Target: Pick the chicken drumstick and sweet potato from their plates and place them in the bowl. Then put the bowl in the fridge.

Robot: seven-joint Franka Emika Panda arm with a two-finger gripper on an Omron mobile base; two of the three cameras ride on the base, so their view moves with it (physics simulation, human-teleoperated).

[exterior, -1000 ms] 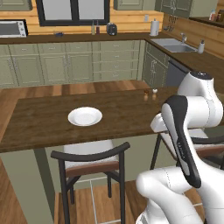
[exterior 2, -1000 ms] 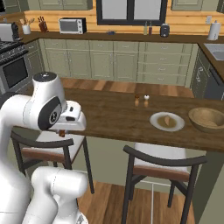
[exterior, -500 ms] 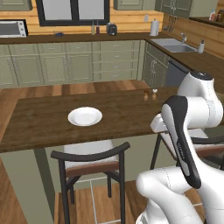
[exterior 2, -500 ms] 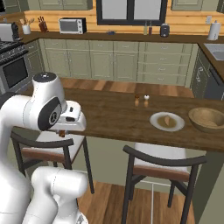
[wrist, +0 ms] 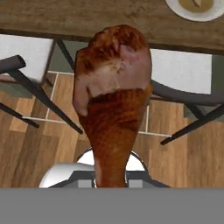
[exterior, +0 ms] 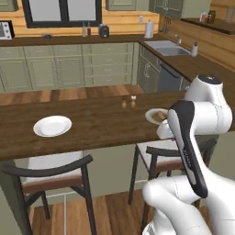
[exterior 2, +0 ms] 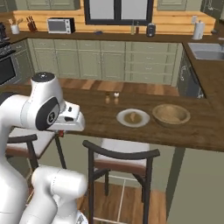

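The dark reddish-brown chicken drumstick (wrist: 114, 100) stands up in the hand view, thick end away from the hand, with my gripper (wrist: 111, 180) shut on its thin end. It hangs over the wooden floor, in front of the counter edge. The sweet potato (exterior 2: 133, 117) lies on a white plate (exterior 2: 123, 119) on the counter, also at the top right of the hand view as plate (wrist: 183, 11). Just right of that plate sits the wooden bowl (exterior 2: 171, 114). A second white plate (exterior: 53, 125) lies bare farther left. The fridge is out of view.
Two dark-framed chairs (exterior 2: 120, 157) (exterior: 46, 176) are tucked under the wooden counter (exterior: 96, 124). Small salt and pepper shakers (exterior 2: 111, 97) stand mid-counter. Green cabinets, a sink (exterior: 170, 47) and a microwave (exterior 2: 60, 25) line the back walls.
The whole picture has shifted left in both base views, so the base has driven right along the counter. The drumstick stays gripped.
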